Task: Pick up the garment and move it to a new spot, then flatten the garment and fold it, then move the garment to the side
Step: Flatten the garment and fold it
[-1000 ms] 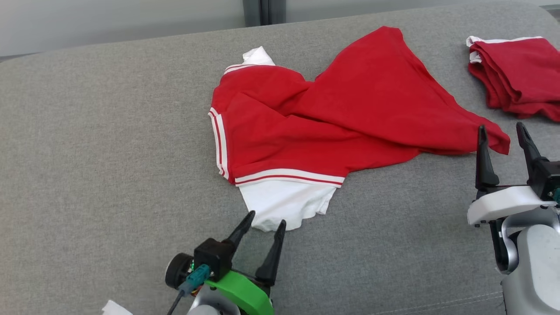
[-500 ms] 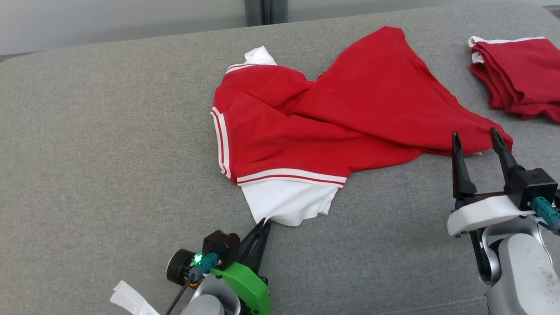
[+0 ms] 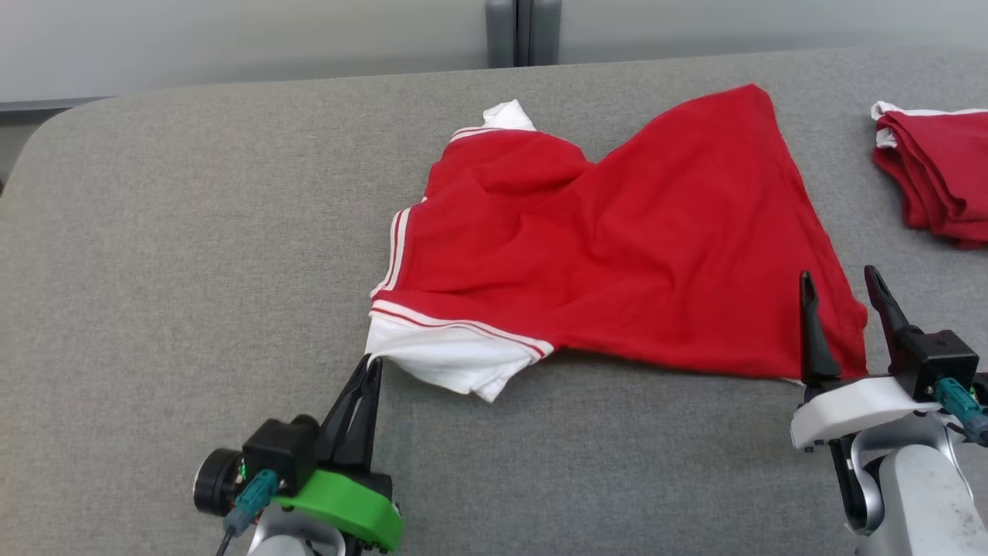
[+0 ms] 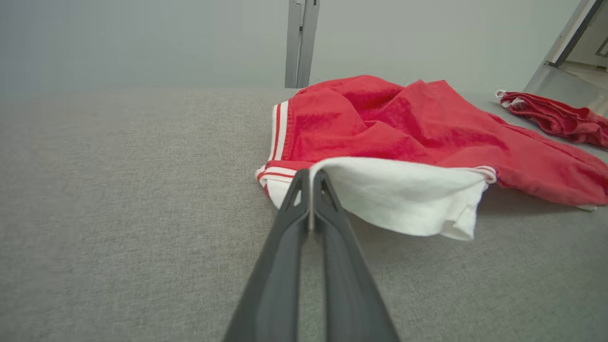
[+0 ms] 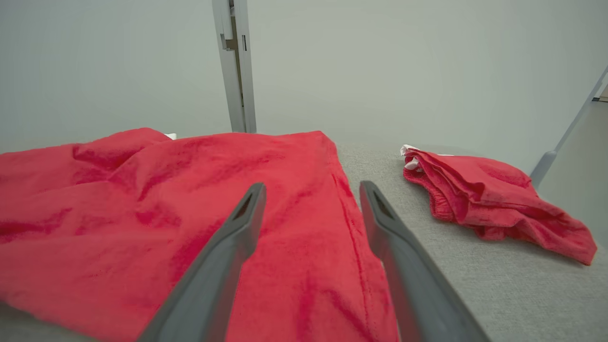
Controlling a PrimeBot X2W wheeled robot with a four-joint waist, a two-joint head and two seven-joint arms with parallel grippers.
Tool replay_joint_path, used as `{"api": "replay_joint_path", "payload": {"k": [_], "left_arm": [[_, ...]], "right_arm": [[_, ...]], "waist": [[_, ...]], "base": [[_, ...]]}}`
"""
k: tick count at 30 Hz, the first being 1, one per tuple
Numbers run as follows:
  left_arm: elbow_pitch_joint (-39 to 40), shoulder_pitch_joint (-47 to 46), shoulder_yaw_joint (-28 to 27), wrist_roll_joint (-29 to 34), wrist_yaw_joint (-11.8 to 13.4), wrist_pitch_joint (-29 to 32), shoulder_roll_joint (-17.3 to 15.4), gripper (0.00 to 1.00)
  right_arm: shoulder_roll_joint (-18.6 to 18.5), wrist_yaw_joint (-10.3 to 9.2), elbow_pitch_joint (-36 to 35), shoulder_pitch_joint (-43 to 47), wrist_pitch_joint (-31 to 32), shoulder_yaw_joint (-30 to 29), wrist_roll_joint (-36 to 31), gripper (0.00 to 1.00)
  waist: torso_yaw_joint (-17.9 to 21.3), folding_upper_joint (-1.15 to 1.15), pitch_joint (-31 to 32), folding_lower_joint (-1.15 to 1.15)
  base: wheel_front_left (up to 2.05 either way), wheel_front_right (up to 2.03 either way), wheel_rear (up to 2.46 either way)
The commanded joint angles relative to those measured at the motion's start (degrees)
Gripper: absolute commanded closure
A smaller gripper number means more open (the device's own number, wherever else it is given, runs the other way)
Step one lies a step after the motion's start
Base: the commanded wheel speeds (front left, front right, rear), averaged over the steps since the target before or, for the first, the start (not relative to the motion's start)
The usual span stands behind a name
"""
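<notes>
The garment (image 3: pixel 617 247) is a red shirt with white striped trim and a white sleeve, lying rumpled on the grey cushioned surface (image 3: pixel 193 255). My left gripper (image 3: pixel 372 365) is shut on the corner of the white sleeve (image 3: pixel 448 361) at the garment's near left. In the left wrist view the fingertips (image 4: pixel 311 176) pinch the white cloth's edge (image 4: pixel 403 194). My right gripper (image 3: pixel 841 282) stands open over the garment's near right corner, one finger on each side of the red hem (image 5: pixel 351 228). Nothing is gripped between its fingers.
A second red garment (image 3: pixel 934 170), folded in a pile, lies at the far right of the surface (image 5: pixel 494 199). A grey wall with a vertical metal post (image 3: pixel 523 31) stands behind the surface's far edge. Bare grey fabric stretches to the left.
My left gripper has shut on the white sleeve corner and pulled it leftward, spreading the garment. My right gripper moved in over the red hem. The camera has also shifted.
</notes>
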State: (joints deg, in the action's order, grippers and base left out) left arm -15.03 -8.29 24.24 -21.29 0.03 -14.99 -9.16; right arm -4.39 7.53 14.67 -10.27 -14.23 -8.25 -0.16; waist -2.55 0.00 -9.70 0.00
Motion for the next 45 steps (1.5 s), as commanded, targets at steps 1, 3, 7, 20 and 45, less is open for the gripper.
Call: {"api": "replay_joint_path", "payload": {"k": [1, 3, 7, 20, 45], "left_arm": [[1.2, 2.1, -0.7, -0.6, 0.6, -0.2, -0.9, 1.00], [2.2, 3.7, -1.2, -1.0, 1.1, -0.2, -1.5, 1.00], [2.0, 6.2, -1.4, -2.1, 1.3, 0.1, -1.7, 1.00], [-1.7, 4.3, -2.6, -4.4, 0.4, 0.2, -0.1, 0.00], [0.5, 4.4, -11.5, -1.8, -0.5, -0.2, 3.8, 0.00]], "right_arm": [[0.0, -0.10, 0.4, 0.8, -0.3, 0.0, 0.3, 0.00], [0.2, -0.10, 0.8, 1.0, -0.3, 0.0, 0.4, 0.00], [0.4, -0.10, 1.6, 1.5, -0.3, -1.0, 0.3, 0.00], [1.0, -0.10, 1.6, 0.1, -0.6, -1.2, -0.9, 0.00], [1.5, -0.10, 1.3, 1.7, -0.9, 5.6, 4.5, 0.00]], "waist": [[-0.7, 0.00, 0.5, 0.00], [-0.9, 0.00, 0.6, 0.00], [-0.9, 0.00, 0.6, 0.00], [0.6, 0.00, 1.0, 0.00], [1.1, 0.00, 6.2, 0.00]], "base": [[0.00, 0.00, 0.00], [0.00, 0.00, 0.00], [0.00, 0.00, 0.00], [0.00, 0.00, 0.00], [0.00, 0.00, 0.00]]}}
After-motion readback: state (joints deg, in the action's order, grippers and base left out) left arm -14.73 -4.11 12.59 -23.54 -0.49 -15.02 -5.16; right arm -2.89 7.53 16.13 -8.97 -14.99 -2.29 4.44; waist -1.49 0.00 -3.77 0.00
